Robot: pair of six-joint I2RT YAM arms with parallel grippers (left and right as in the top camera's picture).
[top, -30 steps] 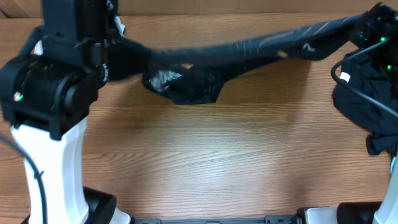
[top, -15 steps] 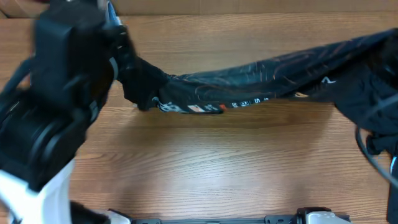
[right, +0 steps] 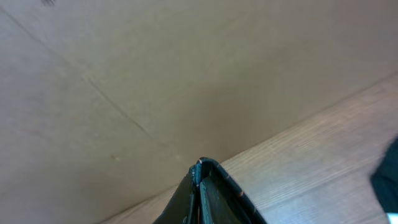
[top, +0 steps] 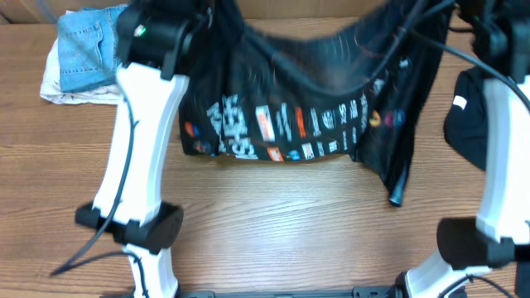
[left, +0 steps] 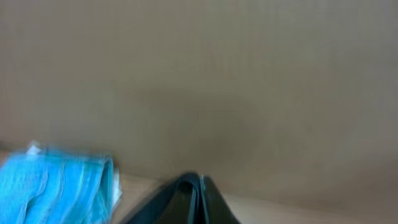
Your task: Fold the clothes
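The black jersey [top: 290, 124] hangs spread out between my two raised arms above the table's far half. A row of white and red logos shows across its lower part, and one sleeve dangles at the lower right [top: 397, 186]. My left gripper [left: 198, 190] is shut on a folded edge of the jersey [left: 180, 205] at the upper left. My right gripper [right: 199, 174] is shut on the other upper edge [right: 214, 199]. The fingers themselves show at the bottom centre in both wrist views.
A folded blue denim piece [top: 87, 45] lies on a white cloth [top: 58, 89] at the back left, and also shows in the left wrist view [left: 56, 190]. Another black garment [top: 464, 120] lies at the right edge. A cardboard wall [right: 186, 74] stands behind the table.
Both arms have moved while staying at about the same height. The jersey has gone from a twisted band stretched high over the table to a hanging sheet with its logos facing up.
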